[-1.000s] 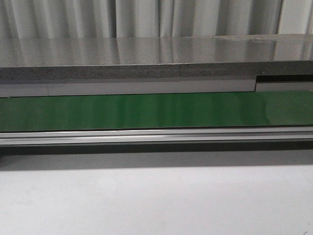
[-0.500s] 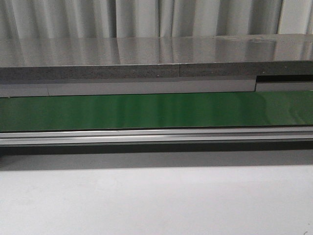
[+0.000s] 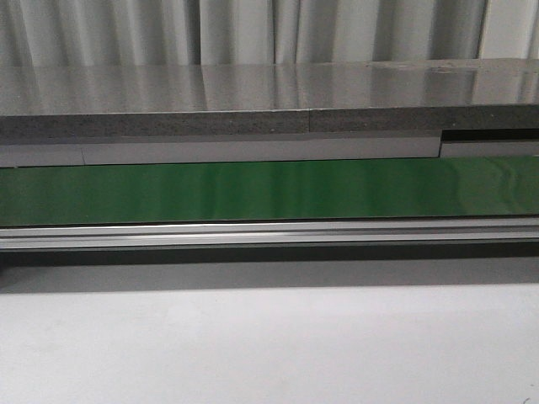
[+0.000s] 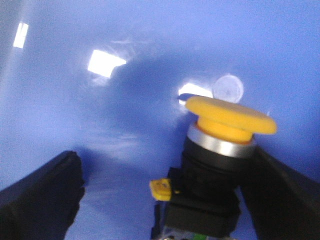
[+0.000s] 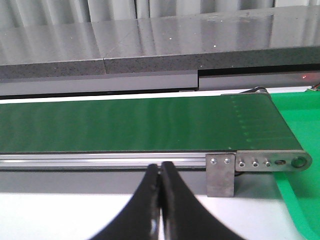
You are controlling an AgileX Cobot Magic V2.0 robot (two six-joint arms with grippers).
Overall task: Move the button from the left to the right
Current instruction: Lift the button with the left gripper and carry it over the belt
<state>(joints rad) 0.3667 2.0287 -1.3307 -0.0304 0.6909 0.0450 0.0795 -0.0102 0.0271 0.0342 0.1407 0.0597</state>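
In the left wrist view, the small push-button with a round yellow cap, silver collar and black boxy body (image 4: pixel 220 170) sits right of centre and low in the frame, inside a glossy blue container (image 4: pixel 100 100) whose wall fills the whole background. The left hand (image 4: pixel 160 200) is spread open around it: one black finger (image 4: pixel 40 195) lies at the lower left, well clear of the button, while the other (image 4: pixel 280 200) at the lower right is just beside or touching the black body; which of the two cannot be told. Nothing is clamped yet, so this looks like the reach-and-grasp step, with the carry rightward not begun. The next move probably calls for shifting the hand so the button's body is centred between the fingers, then closing on the boxy body below the cap, since the rounded cap would likely slip. In the right wrist view, the right hand (image 5: pixel 161 200) is clenched shut and empty, low in the frame's centre, in front of a green conveyor belt (image 5: pixel 125 125) with its aluminium rail (image 5: pixel 100 161). The front view shows only that belt (image 3: pixel 253 189) and the pale grey surface (image 3: pixel 269 345), with neither arm nor button visible.
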